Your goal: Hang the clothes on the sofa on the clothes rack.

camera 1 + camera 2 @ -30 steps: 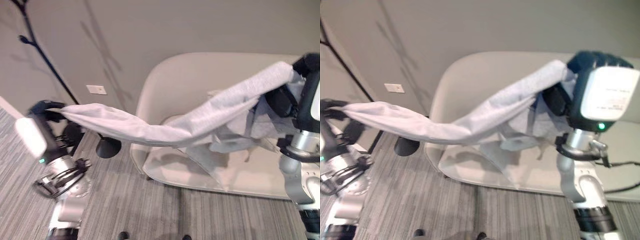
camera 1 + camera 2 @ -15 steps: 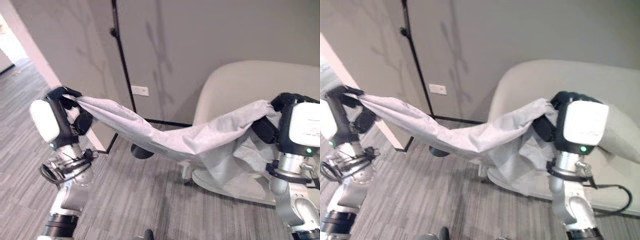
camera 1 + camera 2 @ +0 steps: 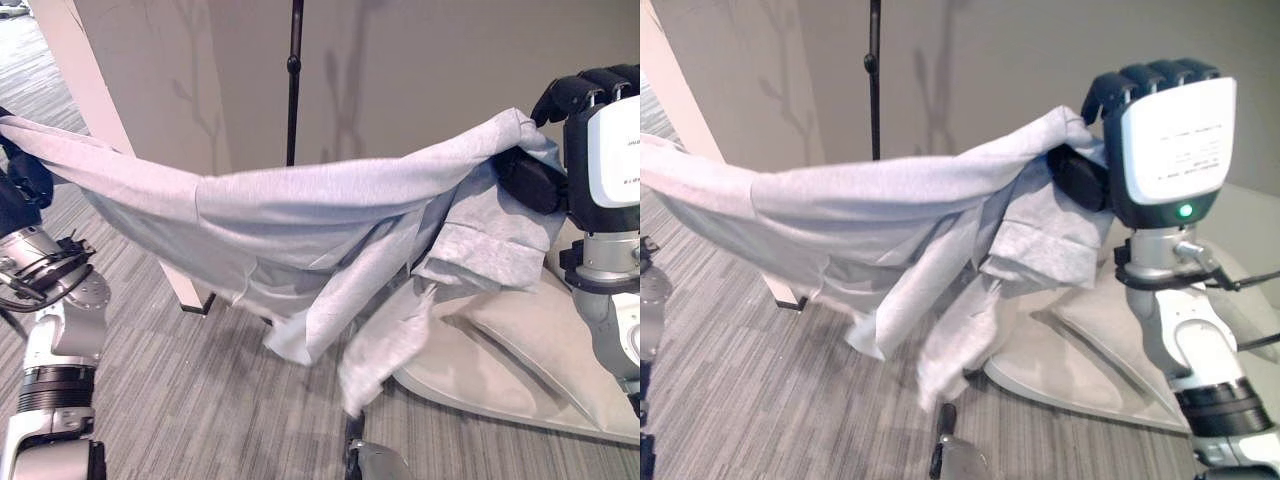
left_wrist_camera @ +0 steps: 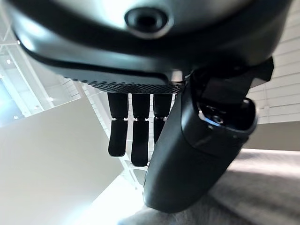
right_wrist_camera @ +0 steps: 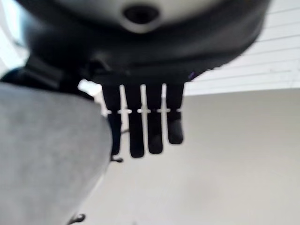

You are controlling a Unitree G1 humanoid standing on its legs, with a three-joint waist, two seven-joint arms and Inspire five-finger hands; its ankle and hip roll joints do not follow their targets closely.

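A light grey garment [image 3: 300, 210] hangs stretched between my two hands, its sleeves and hem drooping toward the floor. My left hand [image 3: 14, 195] holds one end at the far left, the thumb [image 4: 197, 140] pressed on the cloth [image 4: 225, 206]. My right hand [image 3: 1170, 140] is raised at the right, fingers curled over the other end, with cloth [image 5: 42, 154] bunched beside its fingers [image 5: 140, 122]. The black pole of the clothes rack [image 3: 293, 90] rises behind the middle of the garment. The beige sofa [image 3: 520, 330] lies low at the right, below my right hand.
A white wall corner [image 3: 90, 90] stands at the left, its foot [image 3: 195, 300] on the striped grey carpet [image 3: 150, 400]. A plain grey wall [image 3: 400, 60] runs behind the rack and the sofa.
The whole view has swung left, so the camera moved. The garment has come off the sofa and now hangs free and spread wide; the rack pole now stands behind its middle.
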